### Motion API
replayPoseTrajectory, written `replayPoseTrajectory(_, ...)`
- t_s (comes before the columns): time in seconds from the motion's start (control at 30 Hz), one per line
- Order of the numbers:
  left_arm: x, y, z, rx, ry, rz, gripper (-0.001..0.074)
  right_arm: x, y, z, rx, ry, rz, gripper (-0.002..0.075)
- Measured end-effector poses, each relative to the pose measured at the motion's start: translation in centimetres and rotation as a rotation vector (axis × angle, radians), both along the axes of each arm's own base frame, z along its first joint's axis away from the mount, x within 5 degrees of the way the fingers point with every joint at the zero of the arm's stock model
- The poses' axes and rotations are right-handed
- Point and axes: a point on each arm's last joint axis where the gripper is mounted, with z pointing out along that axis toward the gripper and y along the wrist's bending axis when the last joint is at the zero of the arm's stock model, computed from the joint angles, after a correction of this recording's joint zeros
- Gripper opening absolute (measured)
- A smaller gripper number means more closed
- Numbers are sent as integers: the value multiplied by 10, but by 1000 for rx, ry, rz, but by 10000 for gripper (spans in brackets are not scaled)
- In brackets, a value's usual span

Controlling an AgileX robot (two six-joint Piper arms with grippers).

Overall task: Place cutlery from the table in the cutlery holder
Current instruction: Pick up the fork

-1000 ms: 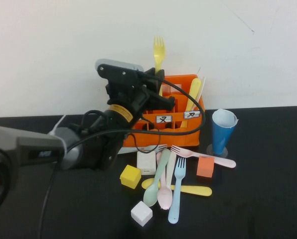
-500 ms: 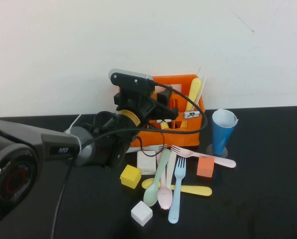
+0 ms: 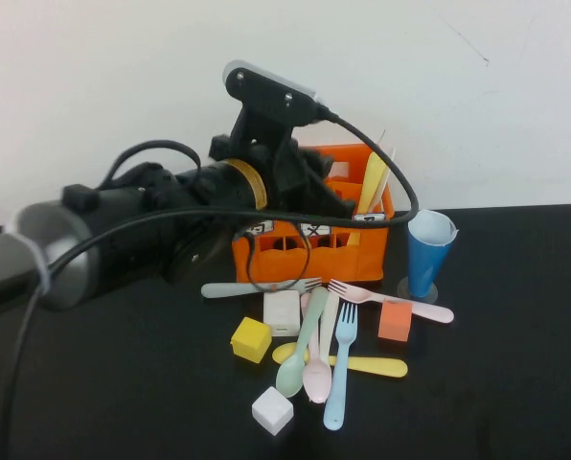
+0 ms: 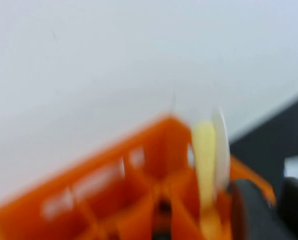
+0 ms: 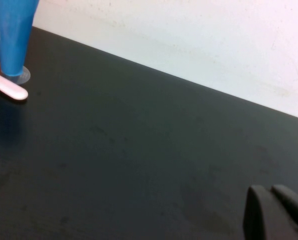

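Note:
The orange cutlery holder [image 3: 362, 254] stands at the back of the black table [image 3: 496, 383]. A yellow piece [image 3: 372, 182] and a white one stand in its right compartment. My left gripper [image 3: 319, 196] hangs over the holder's front, with the yellow fork between its fingers. In the left wrist view the holder [image 4: 114, 200] and the yellow piece [image 4: 205, 160] are blurred, and the left gripper [image 4: 274, 192] shows a gap. On the table lie a pale fork [image 3: 257, 287], pink fork [image 3: 391, 299], mint spoon [image 3: 303, 345], pink spoon [image 3: 320, 359], light blue fork [image 3: 340, 374] and yellow knife [image 3: 362, 364]. My right gripper [image 5: 271, 192] is shut over bare table.
A blue cone cup [image 3: 427, 251] stands right of the holder; it also shows in the right wrist view [image 5: 11, 35]. A yellow block [image 3: 251, 339], two white blocks [image 3: 272, 410] [image 3: 283, 312] and an orange block [image 3: 395, 321] sit among the cutlery.
The yellow fork held upright above the holder went down and is out of sight. My left arm then swung up, its wrist now higher over the holder.

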Motion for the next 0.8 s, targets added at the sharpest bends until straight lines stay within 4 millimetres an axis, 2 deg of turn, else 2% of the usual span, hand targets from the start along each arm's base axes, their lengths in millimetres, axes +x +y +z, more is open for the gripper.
replayPoseTrajectory(0.07, -14, 1, 5, 75, 76, 25, 37, 0, 0, 0, 0, 0, 0, -3)
replayPoseTrajectory(0.17, -30, 1, 4, 179, 179, 56, 11, 0, 0, 0, 0, 0, 0, -3)
replayPoseTrajectory(0.37, -58, -7, -13, 353, 390, 20, 1, 0, 0, 0, 0, 0, 0, -3)
replayPoseTrajectory(0.5, -73, -16, -30, 371, 569, -69, 0, 0, 0, 0, 0, 0, 0, -3)
replayPoseTrajectory(0.67, -76, -26, -63, 399, 726, -139, 5, 0, 0, 0, 0, 0, 0, -3)
replayPoseTrajectory(0.8, -69, -34, -79, 425, 774, -146, 78, 0, 0, 0, 0, 0, 0, -3)
